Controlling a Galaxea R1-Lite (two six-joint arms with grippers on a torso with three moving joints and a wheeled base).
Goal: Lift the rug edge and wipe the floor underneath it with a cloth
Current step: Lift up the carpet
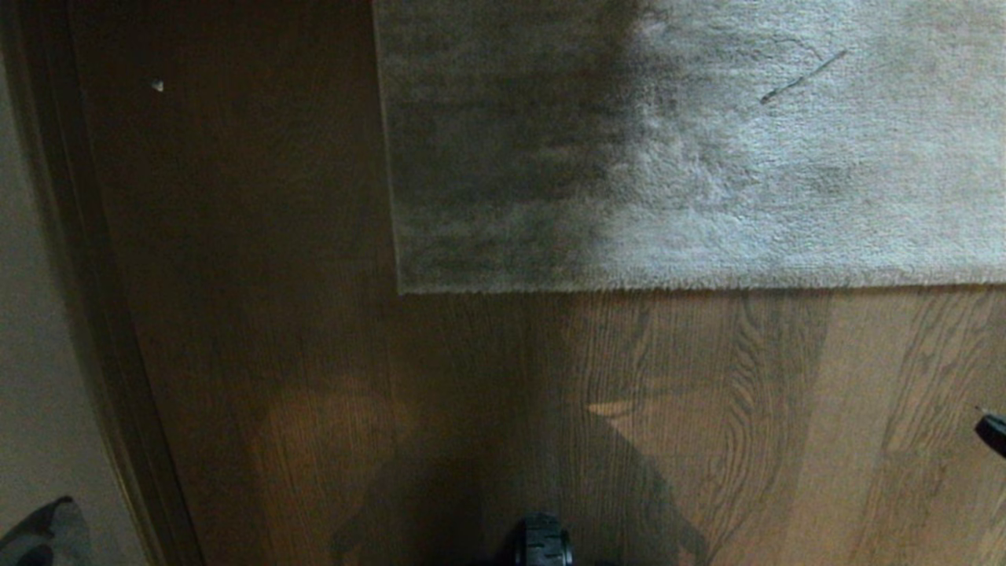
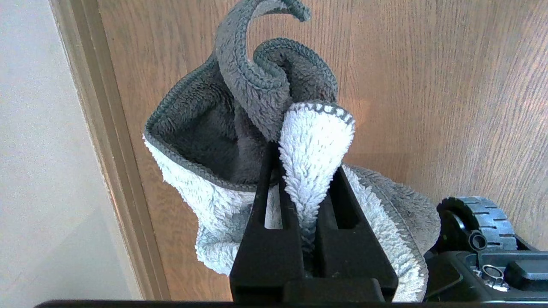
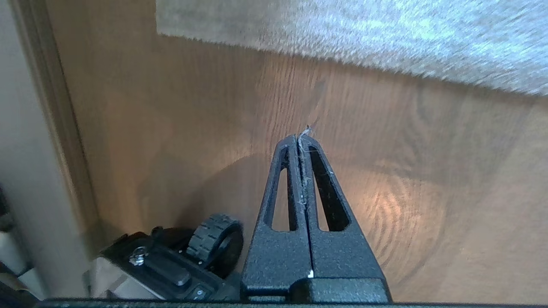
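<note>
Light grey-beige short-pile rug (image 1: 692, 149) lies flat on brown wood-grain plank floor (image 1: 707, 424), filling far right of scene. Rug edge (image 1: 699, 288) runs left-right, corner (image 1: 402, 289) at its left end. Right gripper (image 3: 301, 137): black fingers pressed together, empty but for stray lint, hanging over bare floor near side of edge, tips toward it. Its tip just enters head view at right margin (image 1: 992, 431). Left gripper (image 2: 306, 179) clamped on folded grey-and-white fluffy microfibre cloth (image 2: 239, 141), near beige skirting board (image 2: 111, 162) at far left. Right arm looks better placed to lift; fingers must part first.
</note>
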